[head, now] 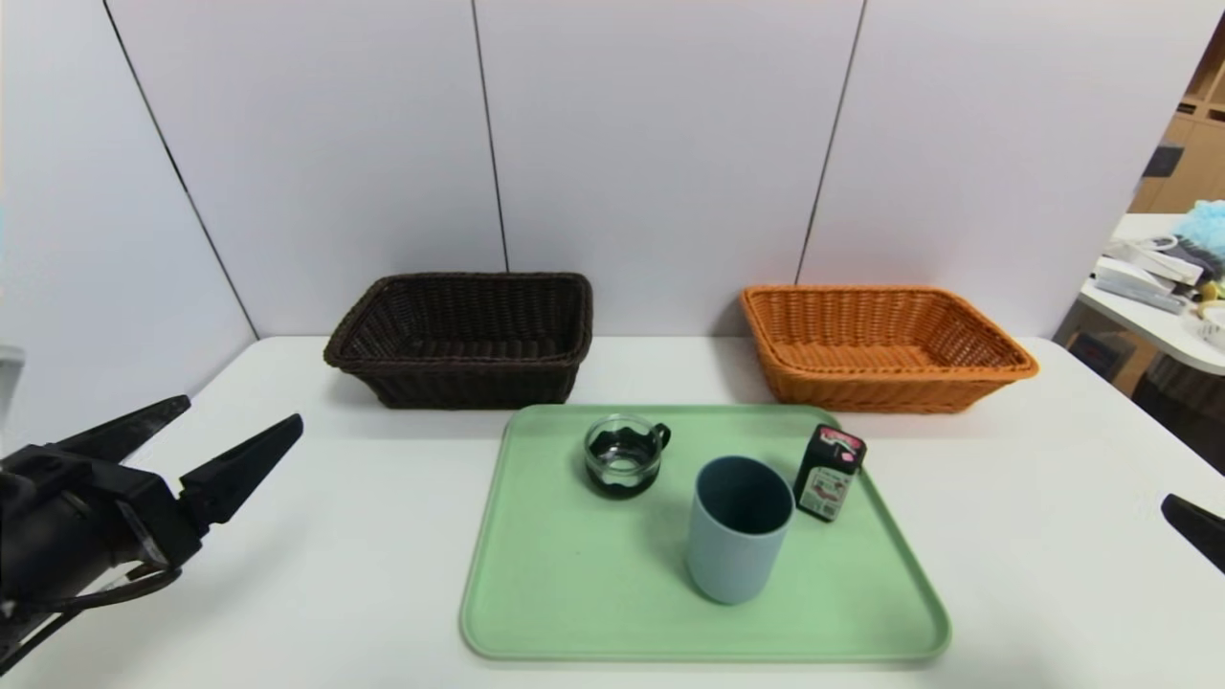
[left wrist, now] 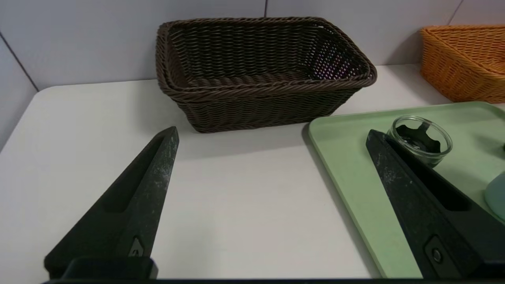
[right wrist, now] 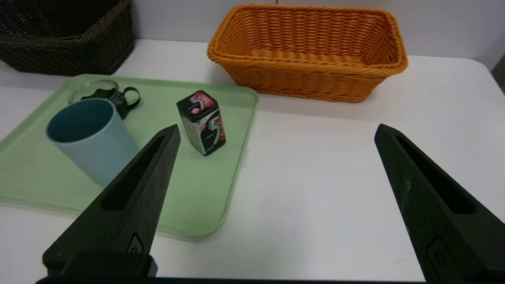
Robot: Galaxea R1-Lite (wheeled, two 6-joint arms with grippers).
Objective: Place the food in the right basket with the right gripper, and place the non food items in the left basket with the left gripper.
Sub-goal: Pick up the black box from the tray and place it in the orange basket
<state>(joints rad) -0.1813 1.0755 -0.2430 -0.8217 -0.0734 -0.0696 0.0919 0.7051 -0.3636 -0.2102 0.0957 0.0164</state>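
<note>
On the white table sat a pale green plastic tray (head: 536, 612), and on it all three things stood untouched: a small clear glass cup with a black base and handle (head: 624, 455) toward the back, a tall blue-grey plastic tumbler (head: 737, 528) in the middle, and just beside the tumbler, on its right, a small black packet with a red-pink top (head: 829, 472) standing upright near the tray's right edge. Behind the tray, well apart from each other, stood the dark brown wicker basket (head: 464, 383) on the left and the orange wicker basket (head: 880, 388) on the right, both with nothing in them.

The left gripper (head: 206, 426) hung above the table's left side, clear of the tray, its two pointed fingers spread wide and holding nothing. Of the right gripper (right wrist: 276, 132) only a dark tip showed at the head view's right edge; its own camera showed its fingers spread just as wide, also bare.

To my eye the reach was only beginning. The packet was narrow and tall, so the right gripper would do best to straddle it squarely and pinch its flat faces low down, lest it tip. It should come in from the tray's open right side, because the tumbler stood close enough to be knocked.
</note>
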